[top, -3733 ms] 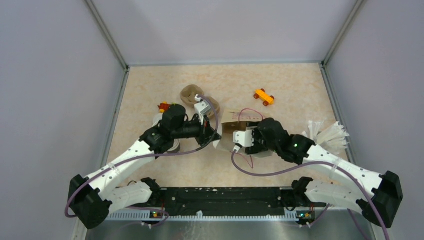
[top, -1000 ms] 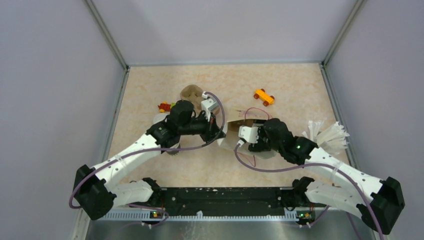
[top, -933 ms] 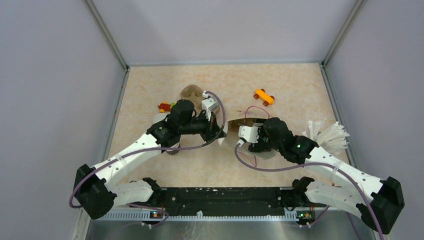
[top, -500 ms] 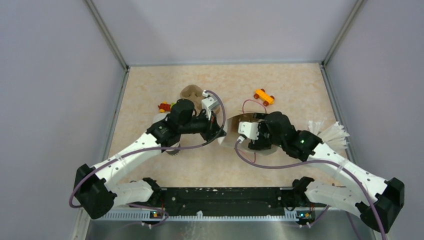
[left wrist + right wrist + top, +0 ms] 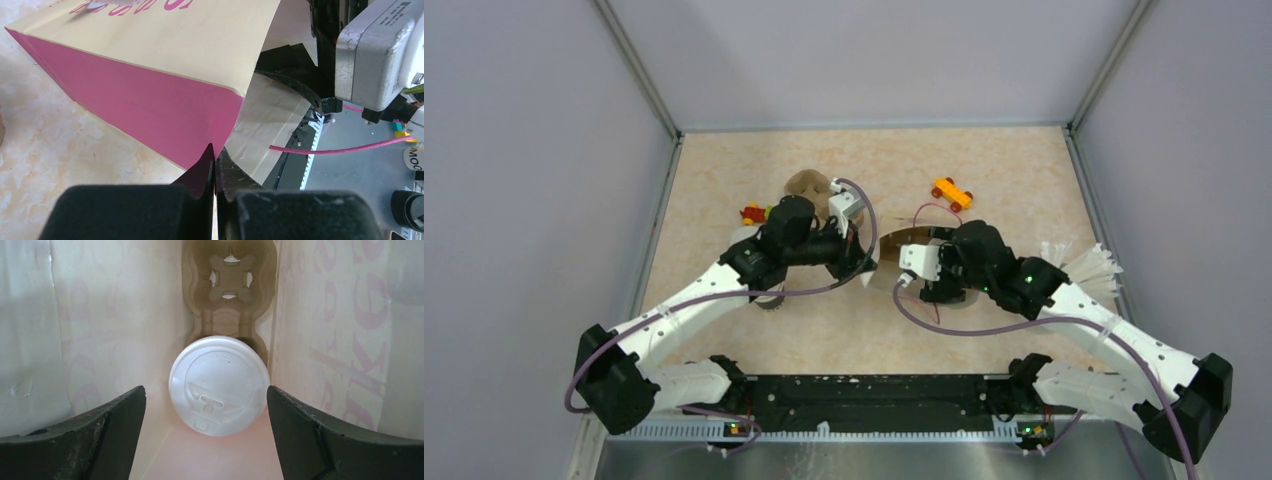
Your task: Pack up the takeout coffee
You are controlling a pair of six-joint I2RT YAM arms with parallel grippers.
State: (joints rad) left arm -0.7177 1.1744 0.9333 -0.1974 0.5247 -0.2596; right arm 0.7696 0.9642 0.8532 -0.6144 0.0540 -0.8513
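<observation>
The takeout coffee (image 5: 218,385) shows in the right wrist view as a round white lid, standing inside the paper bag (image 5: 320,315) at the near end of a brown pulp carrier (image 5: 230,290). My right gripper (image 5: 206,388) hangs open above it, one finger on each side of the lid and touching nothing. From above, the right gripper (image 5: 942,283) points down into the bag's mouth (image 5: 890,243), so the cup is hidden there. My left gripper (image 5: 214,149) is shut on the bag's pink side edge (image 5: 150,115), holding it at the left of the opening (image 5: 862,262).
An orange toy car (image 5: 951,193) lies at the back right. A red and green toy (image 5: 754,213) and another brown carrier (image 5: 804,186) sit behind the left arm. A cup bristling with white sticks (image 5: 1086,270) stands beside the right forearm.
The right arm has risen a little over the bag, and its fingers have spread wider. The left gripper keeps its hold on the bag's edge.
</observation>
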